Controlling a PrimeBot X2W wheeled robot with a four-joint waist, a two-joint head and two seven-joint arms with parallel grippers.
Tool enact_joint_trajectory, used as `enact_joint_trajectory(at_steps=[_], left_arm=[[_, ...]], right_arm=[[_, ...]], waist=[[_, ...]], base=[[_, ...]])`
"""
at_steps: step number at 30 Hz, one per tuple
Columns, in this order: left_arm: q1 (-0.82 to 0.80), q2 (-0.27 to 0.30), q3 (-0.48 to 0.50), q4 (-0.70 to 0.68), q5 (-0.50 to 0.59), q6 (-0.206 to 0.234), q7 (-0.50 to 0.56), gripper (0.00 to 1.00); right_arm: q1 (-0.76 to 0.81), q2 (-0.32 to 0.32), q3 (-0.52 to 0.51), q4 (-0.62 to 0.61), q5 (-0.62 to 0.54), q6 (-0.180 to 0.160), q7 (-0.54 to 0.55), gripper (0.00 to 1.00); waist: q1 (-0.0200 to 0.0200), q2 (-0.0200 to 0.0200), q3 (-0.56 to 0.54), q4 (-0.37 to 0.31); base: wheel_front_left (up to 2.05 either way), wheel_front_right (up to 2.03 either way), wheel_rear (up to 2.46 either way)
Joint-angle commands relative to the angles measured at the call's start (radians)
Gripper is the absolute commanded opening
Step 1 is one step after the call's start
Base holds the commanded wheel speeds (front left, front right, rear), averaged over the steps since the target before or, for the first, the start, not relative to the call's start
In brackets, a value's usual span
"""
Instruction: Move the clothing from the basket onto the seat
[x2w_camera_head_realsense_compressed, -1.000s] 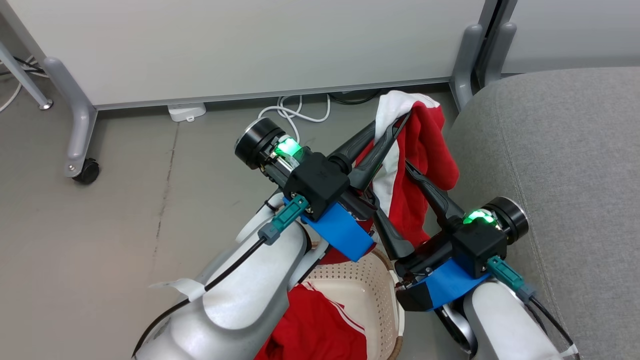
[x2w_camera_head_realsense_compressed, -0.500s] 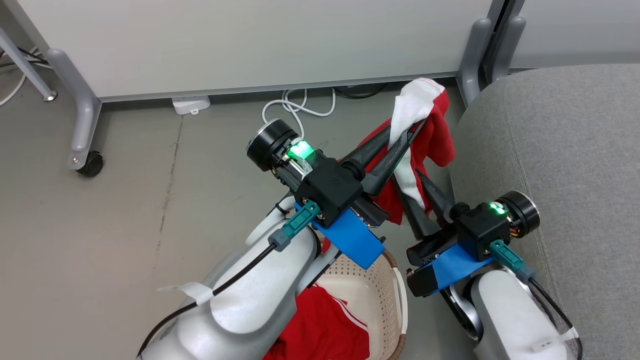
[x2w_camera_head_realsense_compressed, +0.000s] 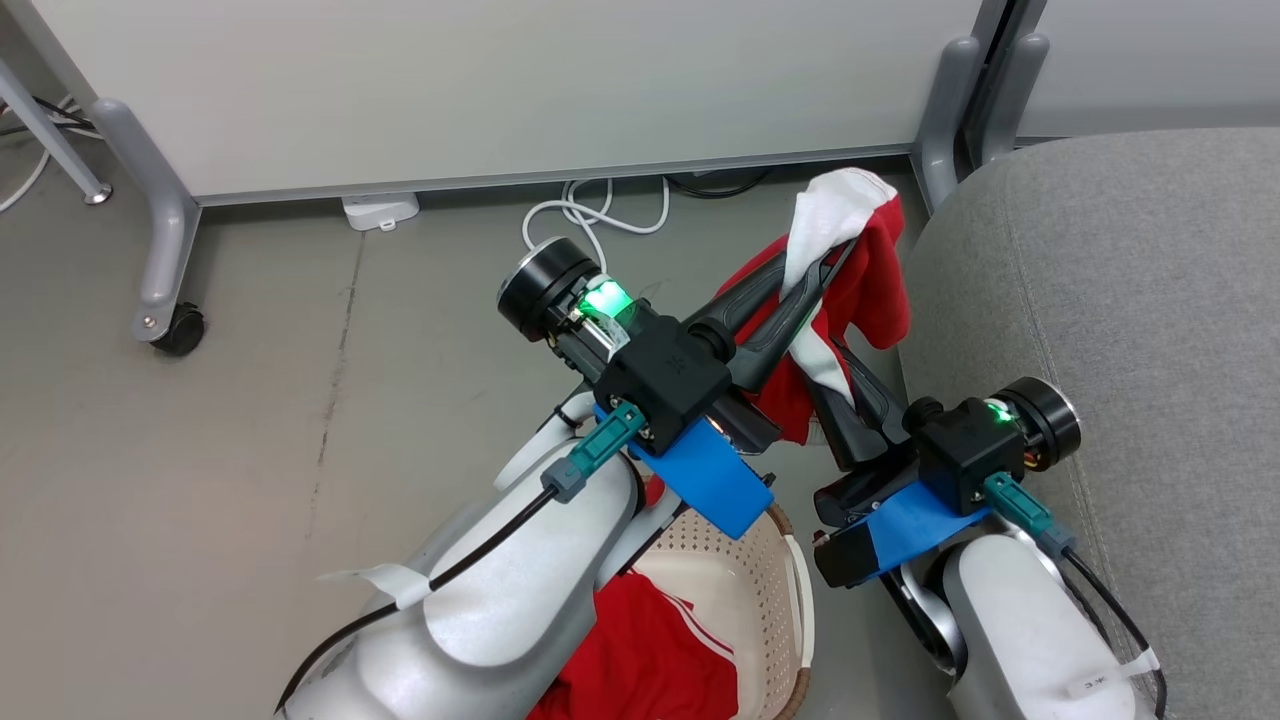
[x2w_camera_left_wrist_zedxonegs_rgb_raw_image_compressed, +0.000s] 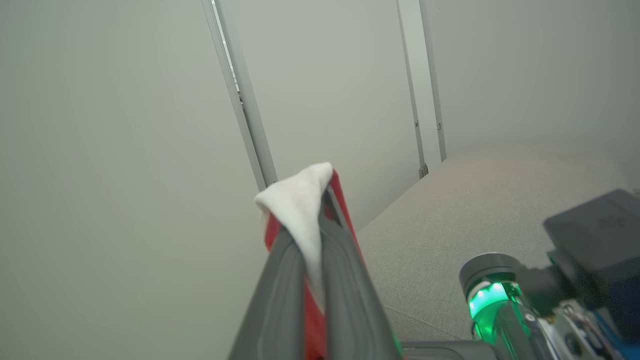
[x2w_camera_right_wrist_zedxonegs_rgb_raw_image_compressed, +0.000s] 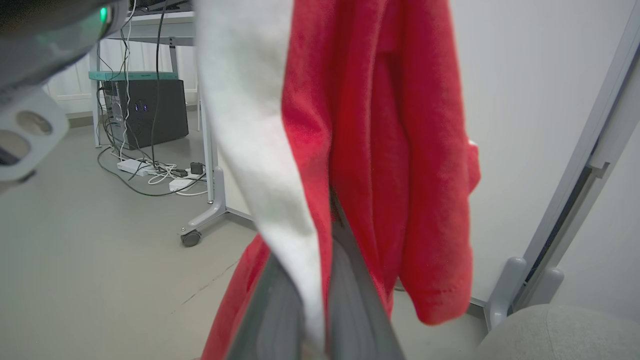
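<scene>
Left gripper (x2w_camera_head_realsense_compressed: 832, 255) is clamped tight on the red garment (x2w_camera_head_realsense_compressed: 872, 290), pinching its white trim at upper centre of the head view, and the cloth hangs down from there. Right gripper (x2w_camera_head_realsense_compressed: 825, 368) comes in just below it, right of centre, fingers closed on the same garment's white stripe. The right wrist view confirms it: the pale band runs straight down between the two dark fingers (x2w_camera_right_wrist_zedxonegs_rgb_raw_image_compressed: 350, 300), with red folds draping to their right. The garment is up in the air, clear of the basket (x2w_camera_head_realsense_compressed: 765, 590), which sits at bottom centre with a second red garment (x2w_camera_head_realsense_compressed: 650, 655) lying inside. The grey sofa (x2w_camera_head_realsense_compressed: 1130, 300) fills the right side, just beside the dangling cloth. A white cable (x2w_camera_head_realsense_compressed: 585, 215) loops on the floor (x2w_camera_head_realsense_compressed: 250, 400) by the partition wall (x2w_camera_head_realsense_compressed: 500, 90) at the top.
</scene>
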Motion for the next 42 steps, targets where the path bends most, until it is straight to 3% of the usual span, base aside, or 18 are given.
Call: enact_joint_trajectory(at_steps=[1, 10, 11, 12, 27, 42], left_arm=[[-0.015, -0.002, -0.003, 0.002, -0.006, 0.005, -0.005, 0.0], [-0.013, -0.002, -0.003, 0.007, -0.003, 0.004, -0.005, 0.0], [-0.012, -0.002, -0.001, 0.008, -0.003, 0.007, -0.005, 0.38], [-0.01, -0.002, 0.0, 0.012, -0.006, 0.007, -0.005, 1.0], [0.006, -0.001, -0.006, 0.031, 0.003, 0.016, -0.004, 1.0], [0.048, 0.032, -0.004, 0.03, 0.015, 0.02, -0.004, 1.0]], right_arm=[[-0.011, -0.003, 0.001, -0.002, 0.005, 0.0, 0.0, 0.0], [-0.008, -0.003, 0.009, -0.01, 0.019, 0.0, 0.0, 0.0], [-0.008, -0.003, 0.01, -0.011, 0.019, 0.0, 0.0, 0.0], [-0.007, -0.003, 0.01, -0.012, 0.02, 0.0, 0.0, 0.0], [0.011, -0.003, 0.002, -0.021, 0.032, 0.0, 0.0, 0.0], [0.04, -0.003, -0.116, -0.077, -0.002, 0.0, 0.0, 0.0]], waist=[[-0.0001, 0.0, 0.001, 0.0], [-0.0001, 0.0, 0.0, 0.0], [-0.0001, 0.0, -0.001, 0.0], [-0.0001, 0.0, -0.001, 0.0], [-0.0001, 0.0, -0.006, 0.004], [-0.0001, 0.0, 0.021, -0.049]], base=[[0.0, 0.0, 0.0], [0.0, 0.0, 0.0], [0.0, 0.0, 0.0], [0.0, 0.0, 0.0], [0.0, 0.0, 0.0], [0.0, 0.0, 0.0]])
